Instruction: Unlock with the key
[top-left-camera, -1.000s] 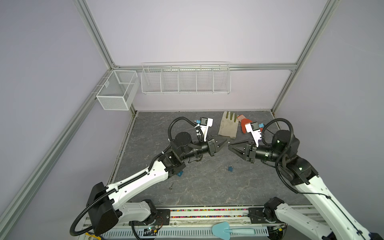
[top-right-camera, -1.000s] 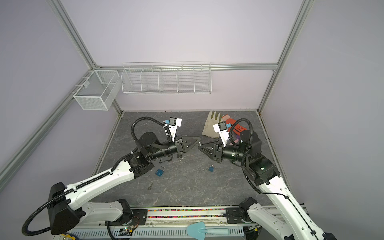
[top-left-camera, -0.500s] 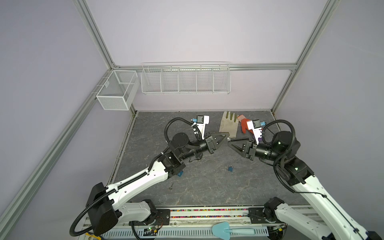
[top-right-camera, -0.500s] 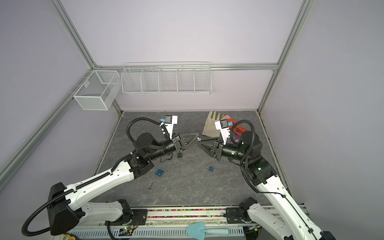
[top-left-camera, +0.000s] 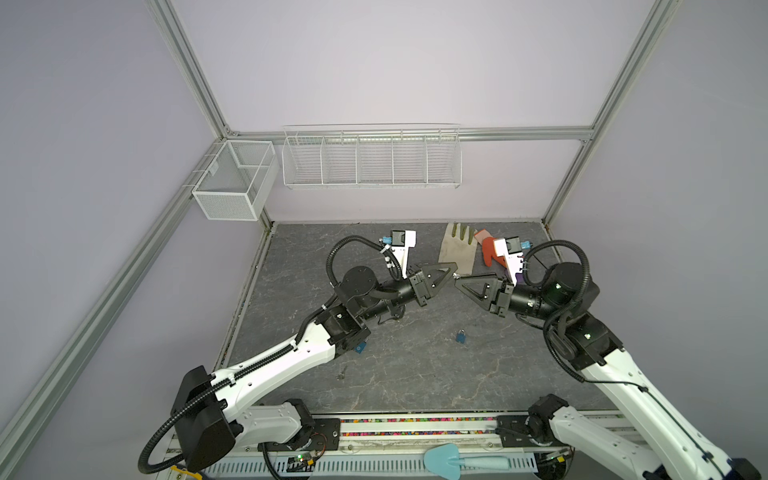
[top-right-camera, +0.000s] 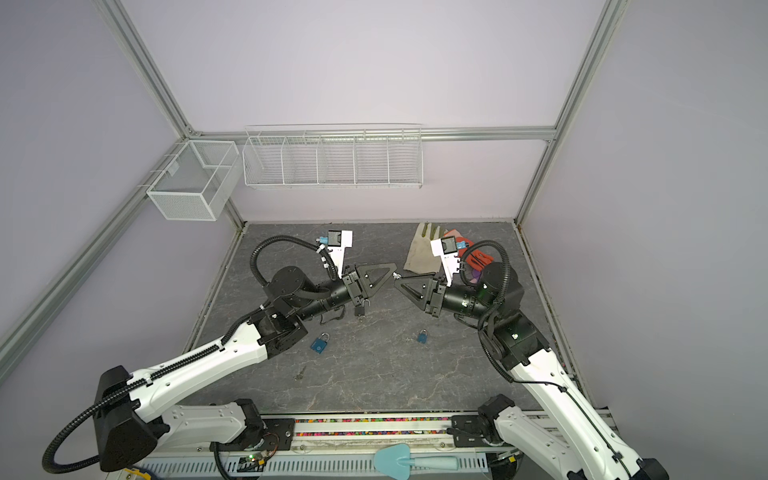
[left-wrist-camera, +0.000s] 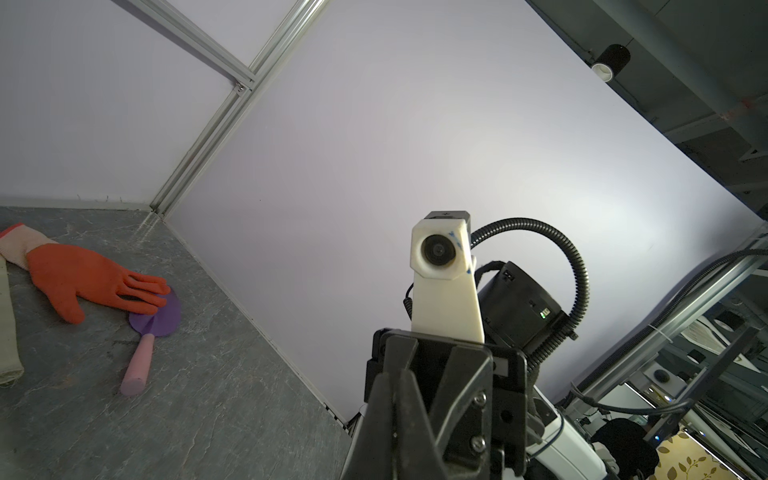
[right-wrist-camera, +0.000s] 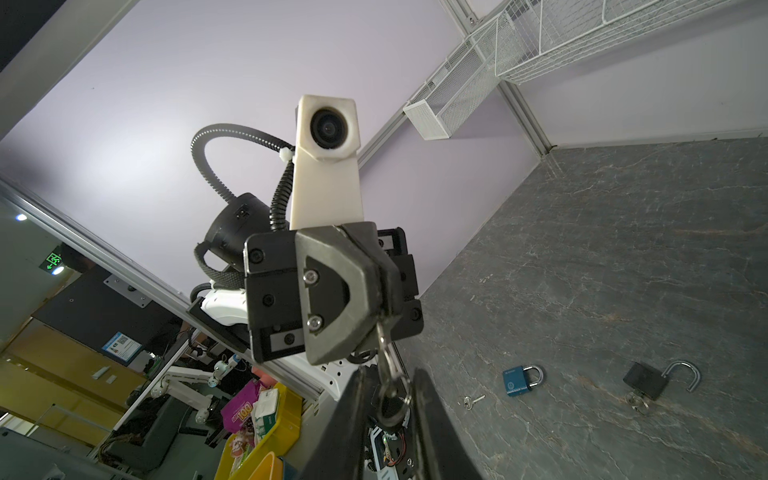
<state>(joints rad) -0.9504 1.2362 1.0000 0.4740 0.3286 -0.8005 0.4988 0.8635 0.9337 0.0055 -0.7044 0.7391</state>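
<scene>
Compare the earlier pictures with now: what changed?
The left gripper, shut on the key, rose slightly beside the right gripper, which shifted slightly; the key's ring now hangs between the right jaws. The blue padlock and orange glove stayed put.

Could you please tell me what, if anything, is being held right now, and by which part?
The left tool is shut on a key, pinching the end away from its ring; the ring hangs between the right tool's fingers, grip unclear.
</scene>
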